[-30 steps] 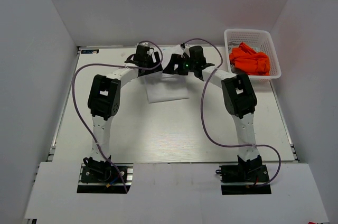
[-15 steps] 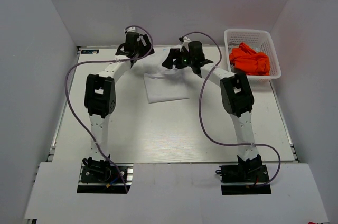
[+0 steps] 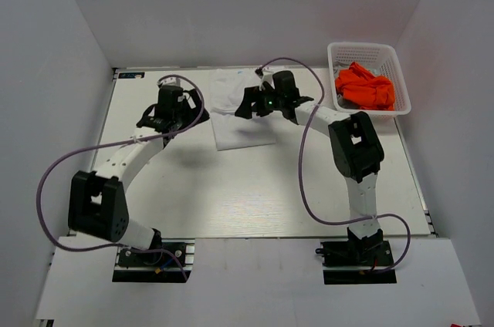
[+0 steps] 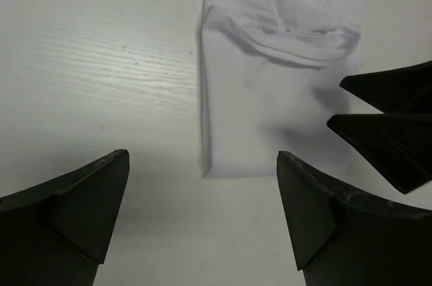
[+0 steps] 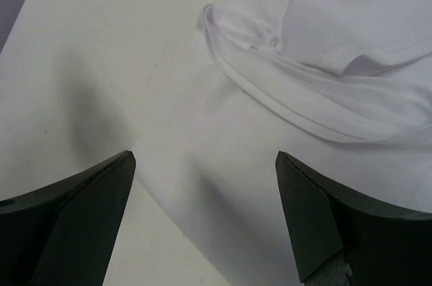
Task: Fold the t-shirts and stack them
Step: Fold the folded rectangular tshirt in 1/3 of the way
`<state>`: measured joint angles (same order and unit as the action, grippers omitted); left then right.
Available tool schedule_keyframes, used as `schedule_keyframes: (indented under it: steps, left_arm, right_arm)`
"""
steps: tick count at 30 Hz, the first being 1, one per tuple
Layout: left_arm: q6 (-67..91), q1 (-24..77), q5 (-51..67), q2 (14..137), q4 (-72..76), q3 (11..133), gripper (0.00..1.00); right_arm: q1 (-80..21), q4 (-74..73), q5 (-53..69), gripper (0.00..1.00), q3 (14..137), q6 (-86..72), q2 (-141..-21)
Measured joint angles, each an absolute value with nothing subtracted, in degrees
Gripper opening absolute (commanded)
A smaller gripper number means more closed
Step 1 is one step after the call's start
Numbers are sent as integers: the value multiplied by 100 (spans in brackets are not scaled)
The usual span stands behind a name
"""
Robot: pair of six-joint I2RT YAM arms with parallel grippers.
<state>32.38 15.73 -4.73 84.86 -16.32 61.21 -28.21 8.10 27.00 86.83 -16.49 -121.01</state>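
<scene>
The white t-shirt (image 3: pixel 243 130) lies folded into a long strip on the table, collar toward the far end. It shows in the left wrist view (image 4: pixel 277 90) and the right wrist view (image 5: pixel 317 97). My left gripper (image 3: pixel 171 105) is open and empty above bare table, just left of the shirt (image 4: pixel 202 158). My right gripper (image 3: pixel 248 105) is open and empty, hovering over the shirt's middle (image 5: pixel 206 158); its fingers (image 4: pixel 391 131) show in the left wrist view. The orange t-shirt (image 3: pixel 364 86) lies crumpled in the basket.
The white lattice basket (image 3: pixel 343 53) stands at the far right corner of the table. Purple cables loop from both arms. The table's far edge (image 3: pixel 154 69) meets the back wall.
My left gripper has drawn back from the shirt's far end, to the left and nearer. My right gripper has shifted slightly nearer over the shirt. The shirt's far part is now uncovered.
</scene>
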Motion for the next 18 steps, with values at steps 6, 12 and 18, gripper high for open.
schedule_keyframes:
  steps: [6, 12, 18]
  left_arm:
    - [3540, 1568, -781, 7721, -2082, 5468, 100]
    - [3656, 1566, -823, 7599, -2355, 5256, 100]
    - [3691, 1566, -843, 7605, -2364, 5231, 100]
  right_arm:
    - [-2980, 751, 2707, 90, 8914, -1715, -12724]
    - [-2991, 873, 2567, 90, 9568, -1865, -13288]
    - [-2974, 1127, 2154, 90, 10219, -2075, -13657]
